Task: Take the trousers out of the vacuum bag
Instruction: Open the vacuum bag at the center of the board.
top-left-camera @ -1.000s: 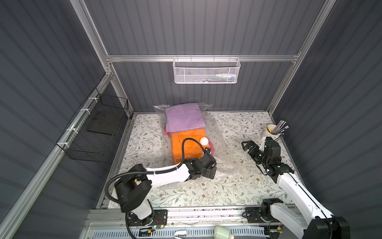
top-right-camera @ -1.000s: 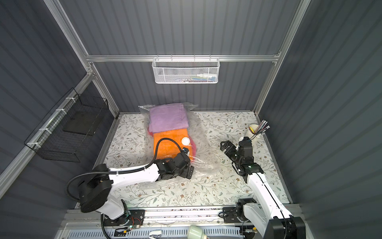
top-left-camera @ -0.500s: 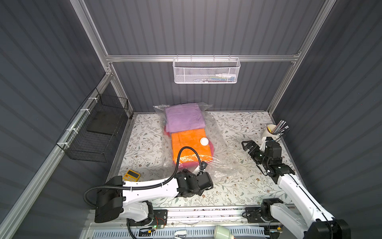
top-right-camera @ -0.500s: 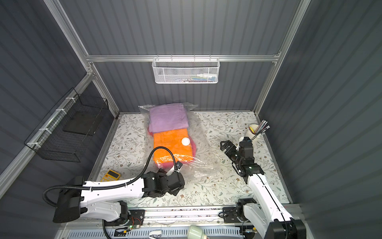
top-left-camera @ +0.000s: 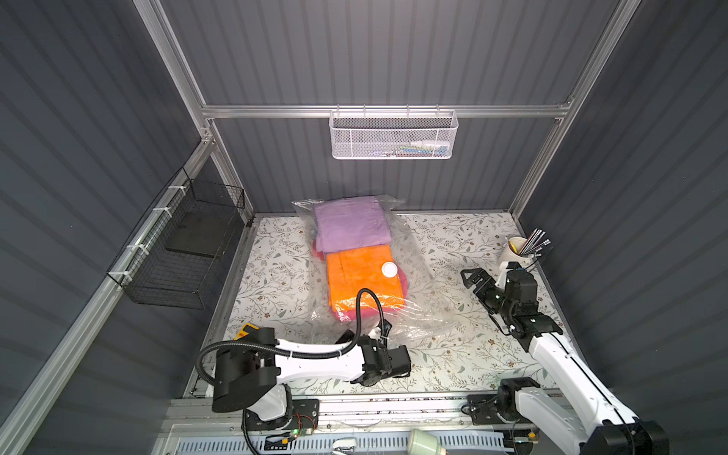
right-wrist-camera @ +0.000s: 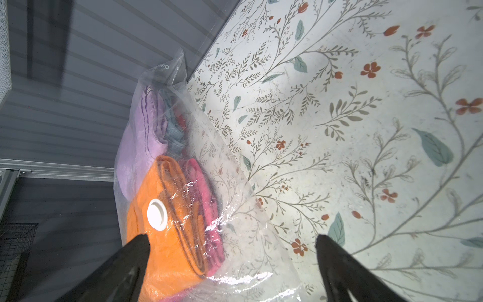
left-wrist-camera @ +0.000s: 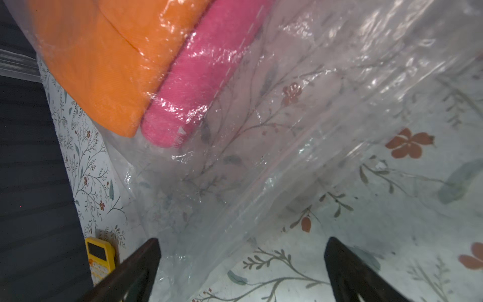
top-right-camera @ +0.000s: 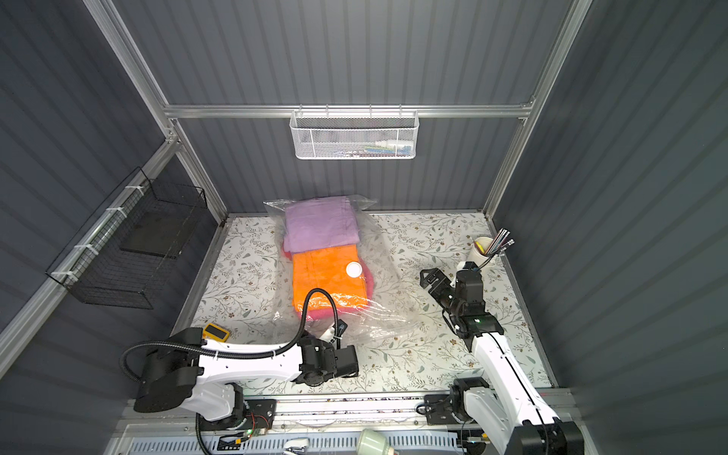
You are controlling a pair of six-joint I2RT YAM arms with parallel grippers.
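Clear crinkly plastic: the vacuum bag lies on the table, trousers stacked inside. The left gripper, jaws apart, faces its near edge; the right gripper, also apart, hovers beside it. Pinching 2 layers together would probably drag the whole bag, mouth unopened.

My left gripper now sits back from over the orange trousers, at the vacuum bag's near edge; the yellow calculator comes into view.
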